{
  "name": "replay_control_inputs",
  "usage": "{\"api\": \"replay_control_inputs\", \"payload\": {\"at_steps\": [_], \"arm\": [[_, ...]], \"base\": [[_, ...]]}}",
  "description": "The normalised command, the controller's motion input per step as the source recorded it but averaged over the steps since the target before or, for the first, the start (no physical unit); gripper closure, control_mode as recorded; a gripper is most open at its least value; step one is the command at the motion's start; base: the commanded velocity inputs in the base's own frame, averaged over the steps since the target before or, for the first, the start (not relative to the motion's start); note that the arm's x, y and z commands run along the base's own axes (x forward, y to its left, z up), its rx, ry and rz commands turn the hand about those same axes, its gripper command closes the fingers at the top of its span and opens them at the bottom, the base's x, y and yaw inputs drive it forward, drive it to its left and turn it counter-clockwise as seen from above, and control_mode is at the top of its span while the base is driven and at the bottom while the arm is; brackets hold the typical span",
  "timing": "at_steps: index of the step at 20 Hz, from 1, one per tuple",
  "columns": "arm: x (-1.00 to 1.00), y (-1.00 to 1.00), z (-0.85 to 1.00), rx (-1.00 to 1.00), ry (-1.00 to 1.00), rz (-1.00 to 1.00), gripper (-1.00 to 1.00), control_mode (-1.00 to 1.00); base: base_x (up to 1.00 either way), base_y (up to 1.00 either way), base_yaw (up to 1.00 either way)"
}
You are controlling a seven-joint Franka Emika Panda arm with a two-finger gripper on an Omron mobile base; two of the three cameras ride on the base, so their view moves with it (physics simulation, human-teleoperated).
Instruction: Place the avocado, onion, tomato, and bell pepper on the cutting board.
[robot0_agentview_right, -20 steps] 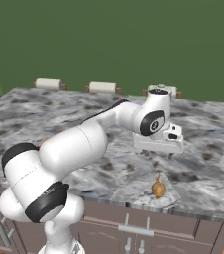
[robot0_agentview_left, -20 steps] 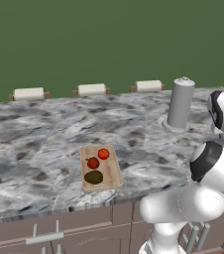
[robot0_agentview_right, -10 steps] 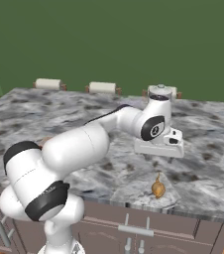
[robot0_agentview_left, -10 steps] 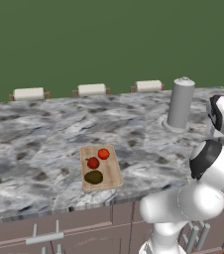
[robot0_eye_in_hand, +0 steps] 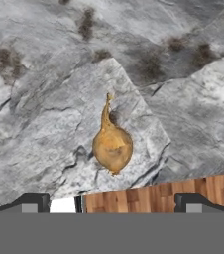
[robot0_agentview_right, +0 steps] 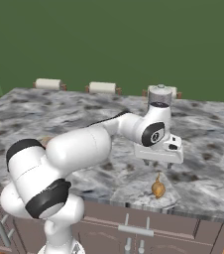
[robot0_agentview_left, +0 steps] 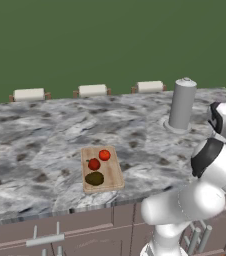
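The cutting board (robot0_agentview_left: 102, 170) sits near the front edge of your grey marble counter (robot0_agentview_left: 35, 150), and it carries three things: one dark green avocado (robot0_agentview_left: 94, 178) at the near end, and two red round items, one (robot0_agentview_left: 94, 164) just behind the avocado and one (robot0_agentview_left: 104, 155) a little further back. Behind it you've got three white rolls on holders lined along the back edge of the counter (robot0_agentview_left: 29, 94) (robot0_agentview_left: 92, 90) (robot0_agentview_left: 150, 86). One tall grey cylinder (robot0_agentview_left: 181, 104) stands upright off to the right, well apart from the board. Your one onion (robot0_agentview_right: 158, 188) lies alone on the marble close to the front edge, stem tip pointing away from the edge, nothing around it. Your arm reaches forward over the counter, elbow bent, hand turned downward. The gripper (robot0_agentview_right: 159, 163) hangs directly above the onion, apart from it, jaws spread wide and holding nothing; in the hand view the onion (robot0_eye_in_hand: 112, 144) lies centred between the fingertips (robot0_eye_in_hand: 32, 203)
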Motion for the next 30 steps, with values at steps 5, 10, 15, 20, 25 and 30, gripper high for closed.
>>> {"api": "replay_control_inputs", "payload": {"at_steps": [5,10,15,20,25,30], "arm": [[0.05,0.00,-0.25,0.00,0.02,0.00,-1.00,-1.00],[0.03,0.00,-0.24,0.00,0.01,0.00,-1.00,-1.00],[0.06,0.00,-0.24,0.00,0.02,0.00,-1.00,-1.00],[0.05,-0.01,-0.23,0.00,0.02,0.00,-1.00,-1.00],[0.05,-0.06,-0.22,0.00,0.02,0.00,-1.00,-1.00],[0.02,-0.11,-0.17,0.00,0.01,0.00,-1.00,-1.00]], "base": [[0.00,0.00,0.00],[0.00,0.00,0.00],[0.00,0.00,0.00],[0.00,0.00,0.00],[0.00,0.00,0.00],[0.00,0.00,0.00]]}}
